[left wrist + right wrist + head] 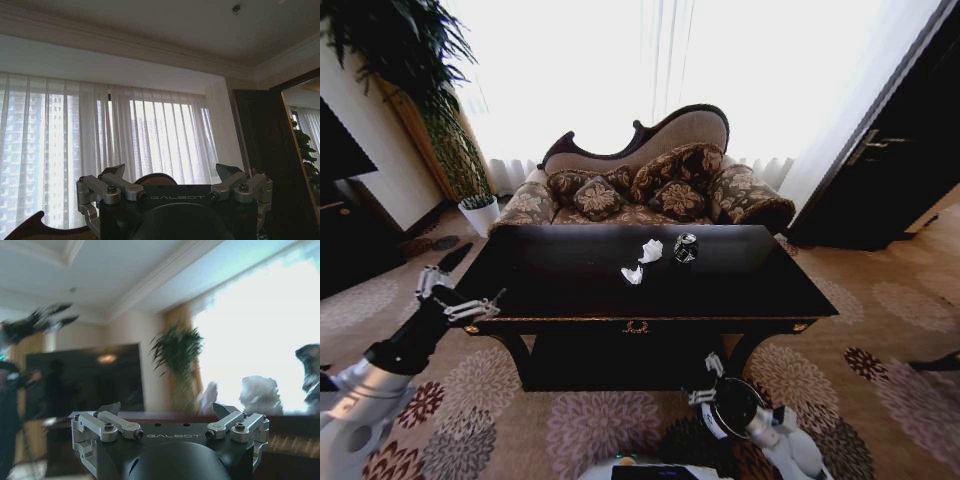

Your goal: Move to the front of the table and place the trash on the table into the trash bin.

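1. Silver fingers on the right gripper (pixel 705 380) look spread wide with nothing between them; the right wrist view shows the gap open too. It sits at 6 o'clock, in front of the table (pixel 740 300) and about level with its top.
2. Left gripper (pixel 460 297) is also wide and empty, hanging off the table's left front corner at about 9 o'clock, well above the top.
3. Going outward: the trash sits mid-table toward the far side. Two paper scraps (pixel 642 262) and, just beside them on the right, a crushed can (pixel 685 248). Seen from the right gripper that's roughly 12 o'clock, farther on; from the left one it's more like 2 o'clock.
4. My read: the right arm is a bit closer sideways and is already at table height; the left has to come down first and has a long diagonal reach. Can looks roughly upright, can't tell its long axis for sure.
5. Couldn't spot the bin or a bottle.
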You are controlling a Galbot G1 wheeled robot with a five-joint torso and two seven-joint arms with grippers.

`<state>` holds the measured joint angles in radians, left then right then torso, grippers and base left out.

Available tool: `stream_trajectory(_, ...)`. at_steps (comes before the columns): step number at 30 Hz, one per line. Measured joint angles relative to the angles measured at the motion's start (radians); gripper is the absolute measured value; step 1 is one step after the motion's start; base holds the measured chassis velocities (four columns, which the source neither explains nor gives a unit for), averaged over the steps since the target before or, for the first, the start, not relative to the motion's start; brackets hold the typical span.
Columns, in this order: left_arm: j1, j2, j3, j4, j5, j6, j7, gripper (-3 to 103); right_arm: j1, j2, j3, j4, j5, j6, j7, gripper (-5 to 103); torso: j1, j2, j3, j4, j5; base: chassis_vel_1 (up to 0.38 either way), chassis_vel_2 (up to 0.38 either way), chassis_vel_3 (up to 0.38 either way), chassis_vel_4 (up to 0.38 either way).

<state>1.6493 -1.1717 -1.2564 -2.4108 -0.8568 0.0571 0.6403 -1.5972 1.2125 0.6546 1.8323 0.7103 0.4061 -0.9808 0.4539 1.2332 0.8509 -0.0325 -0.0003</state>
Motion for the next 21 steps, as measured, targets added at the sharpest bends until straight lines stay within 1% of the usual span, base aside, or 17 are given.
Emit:
stream_trajectory(3, 0.018, 0.01, -0.016, -0.003, 0.005, -0.003, 0.009, 100, 0.022, -0.028, 0.018, 0.049, 0.009, -0.01, 0.097, 100, 0.0, 0.0, 0.0, 0.0, 0.0003, 0.0, 0.0, 0.0, 0.0)
stream_trajectory(4, 0.021, 0.011, -0.021, -0.003, 0.005, -0.003, 0.01, 100, 0.028, -0.036, 0.022, 0.057, 0.011, -0.016, 0.113, 100, 0.0, 0.0, 0.0, 0.0, 0.0003, 0.0, 0.0, 0.0, 0.0)
stream_trajectory(5, 0.021, 0.011, -0.021, -0.003, 0.005, -0.003, 0.01, 100, 0.028, -0.036, 0.022, 0.057, 0.011, -0.016, 0.113, 100, 0.0, 0.0, 0.0, 0.0, 0.0003, 0.0, 0.0, 0.0, 0.0)
stream_trajectory(8, 0.032, 0.009, -0.034, -0.003, 0.004, -0.003, 0.011, 100, 0.046, -0.069, 0.039, 0.094, 0.024, -0.035, 0.169, 100, 0.0, 0.0, 0.0, 0.0, 0.0001, 0.0, 0.0, 0.0, 0.0)
stream_trajectory(9, 0.036, 0.007, -0.036, -0.003, 0.005, -0.003, 0.011, 100, 0.055, -0.084, 0.047, 0.114, 0.022, -0.05, 0.199, 100, 0.0, 0.0, 0.0, 0.0, 0.0002, 0.0, 0.0, 0.0, 0.0)
stream_trajectory(10, 0.036, 0.007, -0.036, -0.003, 0.005, -0.003, 0.011, 100, 0.055, -0.084, 0.047, 0.114, 0.022, -0.05, 0.199, 100, 0.0, 0.0, 0.0, 0.0, 0.0002, 0.0, 0.0, 0.0, 0.0)
stream_trajectory(11, 0.038, 0.006, -0.036, -0.003, 0.007, -0.003, 0.011, 100, 0.059, -0.089, 0.05, 0.124, 0.02, -0.057, 0.215, 100, 0.0, 0.0, 0.0, 0.0001, 0.0001, 0.0, 0.0, 0.0, 0.0)
stream_trajectory(14, 0.044, -0.003, -0.037, -0.011, 0.014, -0.003, 0.013, 100, 0.08, -0.114, 0.052, 0.177, -0.017, -0.091, 0.303, 100, 0.0, 0.0, 0.0, 0.0, 0.0003, 0.0, 0.0, 0.0, 0.0)
stream_trajectory(15, 0.044, -0.003, -0.037, -0.011, 0.014, -0.003, 0.013, 100, 0.08, -0.114, 0.052, 0.177, -0.017, -0.091, 0.303, 100, 0.0, 0.0, 0.0, 0.0, 0.0003, 0.0, 0.0, 0.0, 0.0)
stream_trajectory(16, 0.047, -0.009, -0.036, -0.013, 0.019, -0.003, 0.014, 100, 0.087, -0.122, 0.052, 0.193, -0.037, -0.099, 0.337, 100, 0.0, 0.0, 0.0, 0.0001, 0.0002, 0.0, 0.0, 0.0, 0.0)
stream_trajectory(17, 0.051, -0.015, -0.035, -0.014, 0.025, -0.003, 0.017, 100, 0.093, -0.135, 0.047, 0.214, -0.065, -0.112, 0.393, 100, 0.0, 0.0, 0.0, 0.0001, 0.0001, 0.0, 0.0, 0.0, 0.0)
stream_trajectory(18, 0.052, -0.017, -0.034, -0.014, 0.028, -0.003, 0.018, 100, 0.094, -0.143, 0.043, 0.225, -0.077, -0.119, 0.43, 100, 0.0, 0.0, 0.0, 0.0001, 0.0001, 0.0, 0.0, 0.0, 0.0)
stream_trajectory(19, 0.054, -0.018, -0.034, -0.015, 0.03, -0.003, 0.019, 100, 0.097, -0.155, 0.034, 0.242, -0.098, -0.138, 0.493, 100, 0.0, 0.0, 0.0, 0.0, 0.0002, 0.0, 0.0, 0.0, 0.0)
stream_trajectory(20, 0.054, -0.018, -0.034, -0.015, 0.03, -0.003, 0.019, 100, 0.097, -0.155, 0.034, 0.242, -0.098, -0.138, 0.493, 100, 0.0, 0.0, 0.0, 0.0, 0.0002, 0.0, 0.0, 0.0, 0.0)
stream_trajectory(21, 0.054, -0.018, -0.034, -0.015, 0.031, -0.003, 0.02, 100, 0.098, -0.162, 0.029, 0.249, -0.108, -0.147, 0.526, 100, 0.0, 0.0, 0.0, 0.0, 0.0001, 0.0, 0.0, 0.0, 0.0)
